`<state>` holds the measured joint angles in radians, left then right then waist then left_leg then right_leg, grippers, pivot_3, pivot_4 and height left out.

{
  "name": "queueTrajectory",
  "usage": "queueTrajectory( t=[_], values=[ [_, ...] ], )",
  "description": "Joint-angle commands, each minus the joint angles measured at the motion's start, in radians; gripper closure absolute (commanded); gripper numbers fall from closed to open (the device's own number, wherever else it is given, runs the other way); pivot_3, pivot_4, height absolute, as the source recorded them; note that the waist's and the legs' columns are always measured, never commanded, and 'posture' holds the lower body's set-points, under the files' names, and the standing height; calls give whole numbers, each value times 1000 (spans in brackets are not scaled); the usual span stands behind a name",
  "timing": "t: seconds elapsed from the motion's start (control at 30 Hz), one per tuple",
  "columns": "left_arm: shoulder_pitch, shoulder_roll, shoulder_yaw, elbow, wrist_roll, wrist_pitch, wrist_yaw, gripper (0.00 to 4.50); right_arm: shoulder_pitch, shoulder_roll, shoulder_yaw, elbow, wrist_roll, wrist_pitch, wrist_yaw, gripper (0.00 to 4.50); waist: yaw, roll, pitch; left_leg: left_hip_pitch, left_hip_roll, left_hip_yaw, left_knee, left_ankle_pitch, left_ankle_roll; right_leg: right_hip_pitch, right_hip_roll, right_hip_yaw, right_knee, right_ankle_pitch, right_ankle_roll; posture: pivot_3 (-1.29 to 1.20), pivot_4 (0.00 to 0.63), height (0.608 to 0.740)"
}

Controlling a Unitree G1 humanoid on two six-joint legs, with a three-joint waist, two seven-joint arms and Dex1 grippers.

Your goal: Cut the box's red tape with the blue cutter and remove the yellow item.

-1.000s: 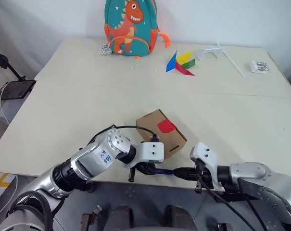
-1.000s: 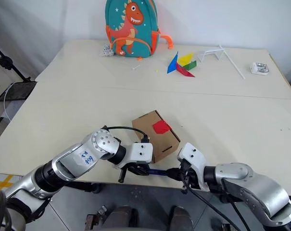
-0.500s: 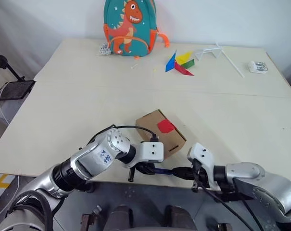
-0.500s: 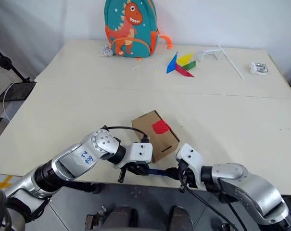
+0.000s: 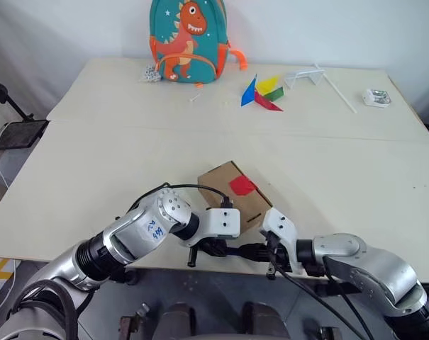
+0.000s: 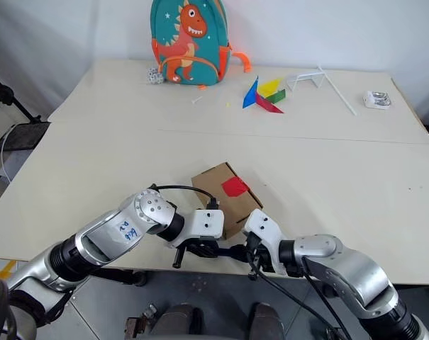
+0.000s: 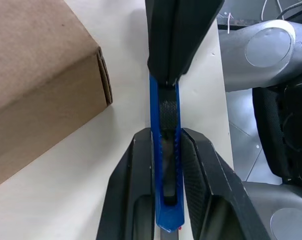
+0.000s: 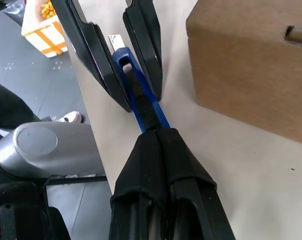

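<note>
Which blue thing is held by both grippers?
The blue cutter, pinched at the table's near edge by left and right grippers; the blue pinwheel blade lies far back.

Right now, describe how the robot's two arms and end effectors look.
Both arms are silver-grey metal with black joints. The left arm bears a white label with blue handwriting, and a black cable loops to its white wrist block. Each end effector, left and right, has two black fingers.

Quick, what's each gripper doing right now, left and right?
Left gripper: closed on the blue cutter, one finger on each side of its body.
Right gripper: shut on the cutter's other end, beside the box.
</note>
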<state>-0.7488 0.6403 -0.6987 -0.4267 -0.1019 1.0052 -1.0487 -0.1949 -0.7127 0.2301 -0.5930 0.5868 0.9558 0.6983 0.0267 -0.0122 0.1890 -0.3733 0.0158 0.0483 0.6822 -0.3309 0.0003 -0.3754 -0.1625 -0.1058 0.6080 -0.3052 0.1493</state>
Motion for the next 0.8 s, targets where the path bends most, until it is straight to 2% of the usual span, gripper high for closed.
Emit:
queueTrajectory(
  t=[0.03,0.13,0.23,0.4,0.47,0.53,0.67,0.8],
  values=[
    [9,9,-27,-16,0,-16,-6,4061,23,-11,-11,-14,8,9,8,4472,0,0,0,0,0,0,0,0,0,0,0,0,0,0,0,0,150,740],
    [47,40,31,-20,-11,-159,-30,4061,80,-77,-170,-101,132,54,58,4472,3,0,0,-1,0,0,0,0,0,0,0,0,0,0,0,0,150,740],
    [111,70,135,-37,-61,-325,-68,4061,137,-149,-407,-164,424,154,97,4472,2,2,1,-3,0,-1,0,0,0,-1,-1,0,-3,0,0,0,150,740],
    [173,58,257,-52,-120,-575,-110,4061,245,-324,-709,-120,911,240,-18,4472,5,2,2,-3,0,-7,0,0,0,1,-1,-2,-3,0,0,0,150,740],
    [164,27,302,-50,-125,-656,-92,4061,315,-453,-807,-44,1229,191,-148,4120,8,2,2,-2,-1,-6,1,-1,1,1,-2,-2,-3,0,0,0,150,740],
    [141,4,324,-36,-105,-703,-75,4061,349,-524,-861,8,1374,131,-195,3618,12,2,3,-2,-1,-6,2,-1,2,2,-3,-2,-3,1,1,0,150,740],
    [62,-26,342,23,-44,-793,-47,4061,277,-630,-849,94,1385,60,-235,2347,16,0,3,-2,-1,-1,2,-1,2,3,-2,-3,-4,2,2,0,150,740],
    [11,-38,312,86,8,-845,-55,4061,72,-628,-688,139,1385,11,-318,1002,13,0,3,-3,-1,0,2,0,2,1,-2,-1,-6,3,3,0,150,740]
  ],
)
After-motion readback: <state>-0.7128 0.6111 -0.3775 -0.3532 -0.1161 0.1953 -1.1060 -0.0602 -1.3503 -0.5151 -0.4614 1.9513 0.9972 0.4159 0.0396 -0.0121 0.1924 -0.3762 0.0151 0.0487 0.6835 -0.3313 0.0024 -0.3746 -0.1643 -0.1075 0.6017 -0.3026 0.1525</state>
